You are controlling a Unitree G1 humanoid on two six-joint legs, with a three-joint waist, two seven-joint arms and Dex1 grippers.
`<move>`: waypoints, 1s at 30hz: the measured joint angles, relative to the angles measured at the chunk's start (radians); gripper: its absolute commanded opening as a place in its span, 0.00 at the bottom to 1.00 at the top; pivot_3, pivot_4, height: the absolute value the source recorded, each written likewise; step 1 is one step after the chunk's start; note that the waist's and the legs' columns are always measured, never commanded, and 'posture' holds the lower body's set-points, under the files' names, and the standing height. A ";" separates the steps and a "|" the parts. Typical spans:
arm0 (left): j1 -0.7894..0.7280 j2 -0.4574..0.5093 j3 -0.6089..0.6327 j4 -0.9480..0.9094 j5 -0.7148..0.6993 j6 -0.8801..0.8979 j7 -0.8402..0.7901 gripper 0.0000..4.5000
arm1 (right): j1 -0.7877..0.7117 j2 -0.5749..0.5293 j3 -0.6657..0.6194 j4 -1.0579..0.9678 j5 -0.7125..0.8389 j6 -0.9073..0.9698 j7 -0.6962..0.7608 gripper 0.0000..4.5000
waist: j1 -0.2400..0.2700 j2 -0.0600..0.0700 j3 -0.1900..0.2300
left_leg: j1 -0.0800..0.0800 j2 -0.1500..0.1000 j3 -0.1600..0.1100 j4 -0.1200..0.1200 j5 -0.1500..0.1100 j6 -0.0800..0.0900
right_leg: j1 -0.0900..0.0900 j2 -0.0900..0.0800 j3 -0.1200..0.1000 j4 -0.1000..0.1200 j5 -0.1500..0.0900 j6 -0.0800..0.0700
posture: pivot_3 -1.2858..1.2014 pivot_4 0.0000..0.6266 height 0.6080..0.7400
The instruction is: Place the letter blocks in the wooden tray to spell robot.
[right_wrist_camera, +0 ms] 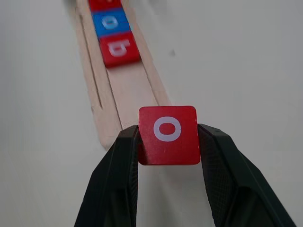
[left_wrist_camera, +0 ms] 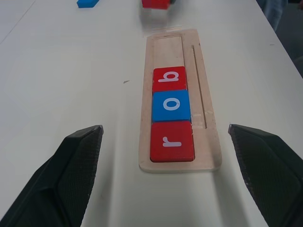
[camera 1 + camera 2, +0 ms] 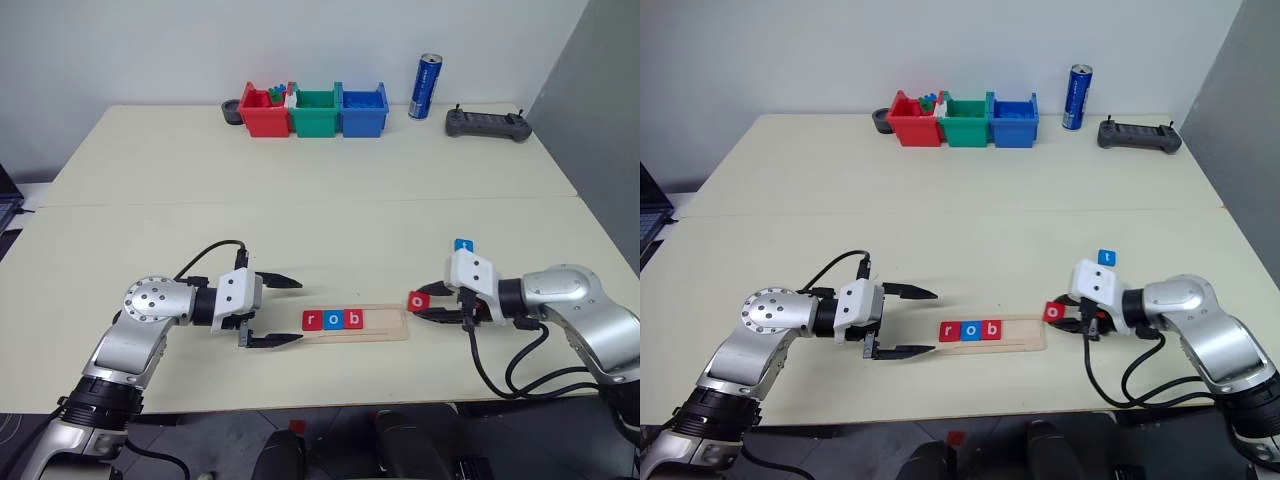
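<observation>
three tiles sit in the wooden tray (image 3: 385, 331): red r (image 3: 312, 320), blue o (image 3: 332, 320), red b (image 3: 352, 319), touching in a row at the tray's left end; the right part of the groove is bare. right gripper (image 1: 168, 142) pinches a red o tile (image 1: 168, 135) by its two side edges, letter facing up, held just off the tray's right end. blue t tile (image 3: 463, 245) lies on the table (image 3: 300, 210) behind the right wrist, apart from the tray. left gripper (image 3: 285, 312) hangs just left of the tray, fingers spread wide, nothing between them, pointing along the tray's length. far edge of table: red bin (image 3: 263, 113), green bin (image 3: 315, 112), blue bin (image 3: 362, 111) side by side, blue can (image 3: 428, 87), dark controller (image 3: 487, 124).
</observation>
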 measured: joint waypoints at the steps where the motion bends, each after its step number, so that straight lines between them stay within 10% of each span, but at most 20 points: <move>1: 0.001 0.000 0.000 0.000 0.000 0.001 0.001 1.00 | -0.011 0.005 0.025 -0.013 -0.005 0.015 -0.003 0.32 | 0.001 0.000 0.000 | 0.000 0.000 0.000 0.000 0.000 0.000 | 0.000 0.000 0.000 0.000 0.000 0.000 | 0.52 0.24 1.00; 30: 0.011 -0.003 -0.001 -0.018 0.011 0.003 0.044 1.00 | -0.149 0.142 0.254 0.130 -0.135 0.018 0.020 0.32 | 0.015 0.000 0.000 | 0.000 0.000 0.000 0.000 0.000 0.000 | 0.000 0.000 0.000 0.000 0.001 -0.002 | 0.52 0.24 1.00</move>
